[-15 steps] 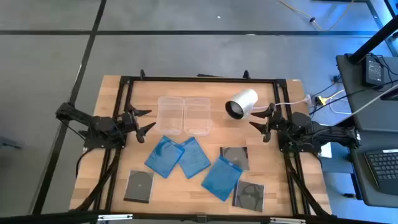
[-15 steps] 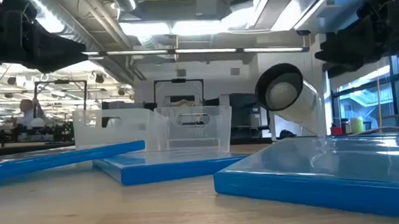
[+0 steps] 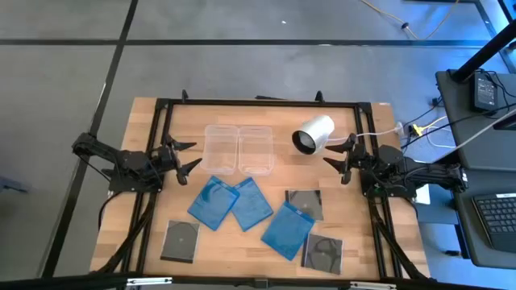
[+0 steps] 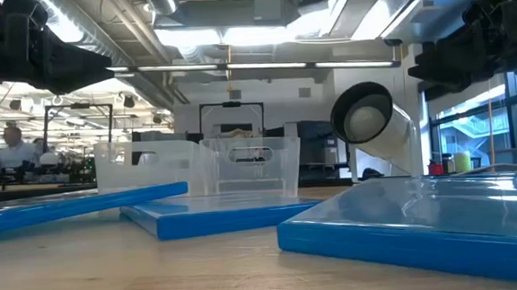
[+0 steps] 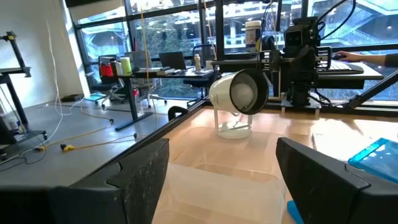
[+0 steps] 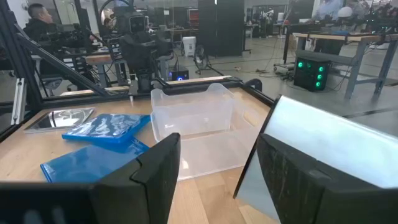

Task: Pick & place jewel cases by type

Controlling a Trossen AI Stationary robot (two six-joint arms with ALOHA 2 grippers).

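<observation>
Sorting looks unstarted: on the tabletop (image 3: 153, 121) two clear tubs (image 3: 239, 148) stand empty; six jewel cases (image 3: 286, 229), blue and dark mixed, lie near them; the left tool (image 3: 187, 155) and right tool (image 3: 334, 158) hover at opposite edges, fingers apart, holding nothing.

Change noted, low view only: person (image 4: 11, 142) in the room behind the surface, far left background, now sits further left than half a second earlier.
</observation>
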